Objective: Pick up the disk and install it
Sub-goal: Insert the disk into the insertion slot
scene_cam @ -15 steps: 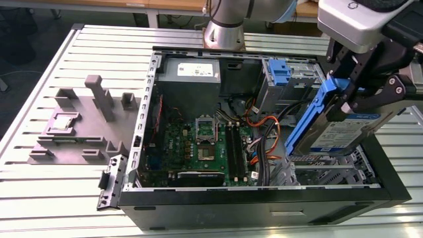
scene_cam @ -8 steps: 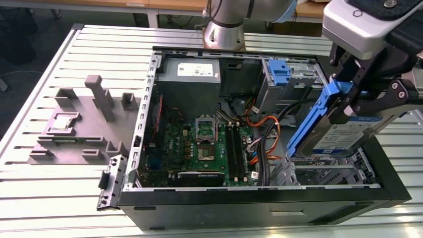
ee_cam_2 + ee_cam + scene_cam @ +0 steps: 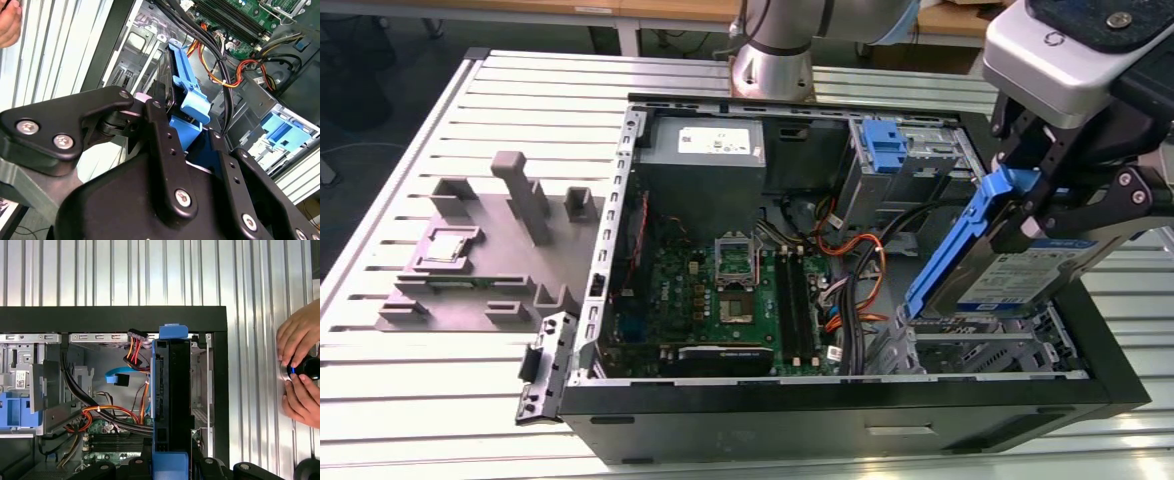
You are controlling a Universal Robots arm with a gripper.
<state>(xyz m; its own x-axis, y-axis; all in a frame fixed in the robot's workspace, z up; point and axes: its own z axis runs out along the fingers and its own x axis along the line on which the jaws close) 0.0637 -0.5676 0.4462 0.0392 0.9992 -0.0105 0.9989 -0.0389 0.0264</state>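
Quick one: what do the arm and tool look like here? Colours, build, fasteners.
The arm is a silver-grey metal tube, ending in a rounded silver-grey wrist housing with a black top. The tool is matte black, built from flat linkage bars with rounded ends, pinned together with silver screws in the second wrist view.

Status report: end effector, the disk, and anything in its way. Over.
End effector shut on the disk. Disk on edge over the drive cage, not seated. Cables beside the cage; person's hands on the table outside the case.
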